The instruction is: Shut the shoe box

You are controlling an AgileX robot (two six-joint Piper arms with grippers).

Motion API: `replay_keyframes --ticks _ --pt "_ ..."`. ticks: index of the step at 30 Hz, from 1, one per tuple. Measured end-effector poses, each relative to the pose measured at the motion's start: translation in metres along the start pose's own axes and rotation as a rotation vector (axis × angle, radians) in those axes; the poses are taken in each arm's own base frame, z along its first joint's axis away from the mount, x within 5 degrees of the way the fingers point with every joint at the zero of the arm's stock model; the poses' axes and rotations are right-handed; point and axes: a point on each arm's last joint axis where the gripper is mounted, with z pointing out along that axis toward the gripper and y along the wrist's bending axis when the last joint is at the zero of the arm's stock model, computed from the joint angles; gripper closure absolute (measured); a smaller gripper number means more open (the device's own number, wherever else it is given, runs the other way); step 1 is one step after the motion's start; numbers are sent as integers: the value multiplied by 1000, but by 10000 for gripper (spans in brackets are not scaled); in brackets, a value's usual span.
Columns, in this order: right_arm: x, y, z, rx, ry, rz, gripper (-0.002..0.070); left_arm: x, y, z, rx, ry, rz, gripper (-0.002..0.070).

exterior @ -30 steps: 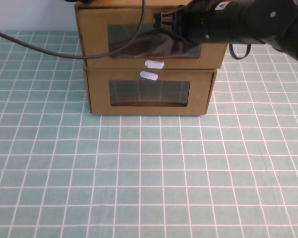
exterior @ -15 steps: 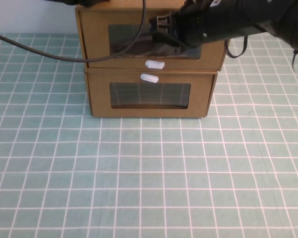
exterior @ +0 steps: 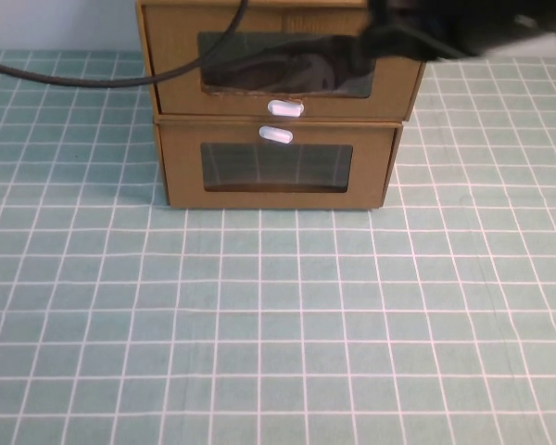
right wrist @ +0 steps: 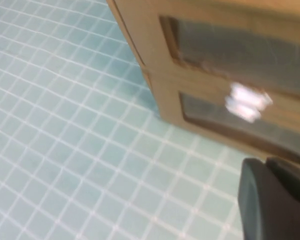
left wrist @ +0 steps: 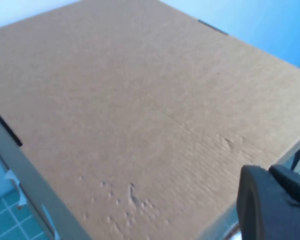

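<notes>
Two alike cardboard boxes are stacked at the table's far side. The shoe box [exterior: 176, 74] is the upper one, with its white pull tab [exterior: 285, 108] under the window; its front stands about flush with the lower box. My right gripper [exterior: 375, 42], blurred, is at the shoe box's upper right front, fingers together and empty. In the right wrist view it [right wrist: 267, 162] hangs before both box fronts [right wrist: 140, 30]. My left gripper [left wrist: 270, 172] is shut and empty, just above the shoe box's top [left wrist: 140, 100]; it is outside the high view.
The lower box [exterior: 181, 171] has its white tab [exterior: 276, 135] above its window. A black cable [exterior: 74, 79] runs from the left edge up across the shoe box's front. A green checked cloth [exterior: 278, 324] covers the table in front.
The shoe box's front has slid back a little toward the lower box's front. My right gripper has moved from in front of the window up and to the right.
</notes>
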Motion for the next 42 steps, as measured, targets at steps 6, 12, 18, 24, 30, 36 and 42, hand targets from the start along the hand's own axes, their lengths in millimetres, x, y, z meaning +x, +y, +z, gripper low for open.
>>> replay_keyframes --ticks 6,12,18,24,30,36,42 --pt "62 11 -77 42 -29 21 687 15 -19 -41 -86 -54 -19 680" --pt "152 20 -144 42 -111 12 687 70 -53 -93 -178 -110 -42 680" --pt "233 23 -188 26 -281 43 687 136 -95 -154 -273 -224 -37 680" --pt "279 17 -189 20 -367 66 687 206 -129 -203 -369 -390 -16 680" --pt "292 3 -159 52 -481 30 687 273 -147 -216 -430 -515 -2 680" --pt "303 -18 -120 124 -663 6 687 329 -142 -186 -439 -401 -46 680" --pt "320 -33 -95 175 -740 23 687 348 -142 -176 -431 -333 -47 680"
